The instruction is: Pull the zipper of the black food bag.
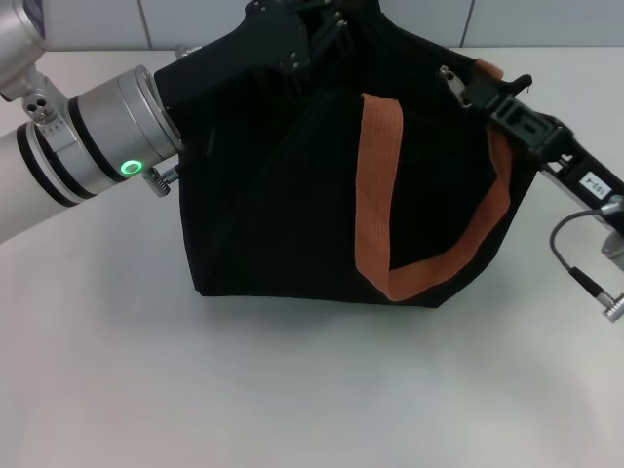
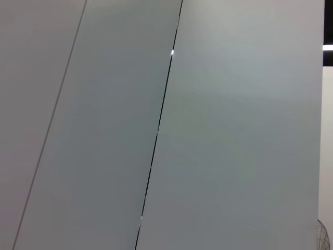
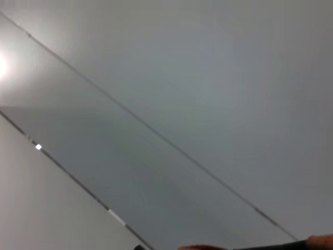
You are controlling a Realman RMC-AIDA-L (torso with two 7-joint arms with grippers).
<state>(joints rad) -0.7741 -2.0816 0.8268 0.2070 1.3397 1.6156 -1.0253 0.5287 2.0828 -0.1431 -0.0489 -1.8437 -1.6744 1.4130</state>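
black food bag (image 1: 292,195) on counter (image 1: 292,390) — right claw (image 1: 478,90) by the zipper (image 1: 450,80) (grip: cannot tell), left claw (image 1: 292,44) at bag top, cannot tell either.

Left tool (image 1: 292,44) and right tool (image 1: 478,88) both reach inward, raised.

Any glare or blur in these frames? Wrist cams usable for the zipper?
Head view: even light, soft shadow under the black food bag, sharp. Left wrist view: only pale panels, one glint on a seam. Right wrist view: bright glare in one corner, soft focus, just an orange sliver at the edge. Neither shows the zipper.
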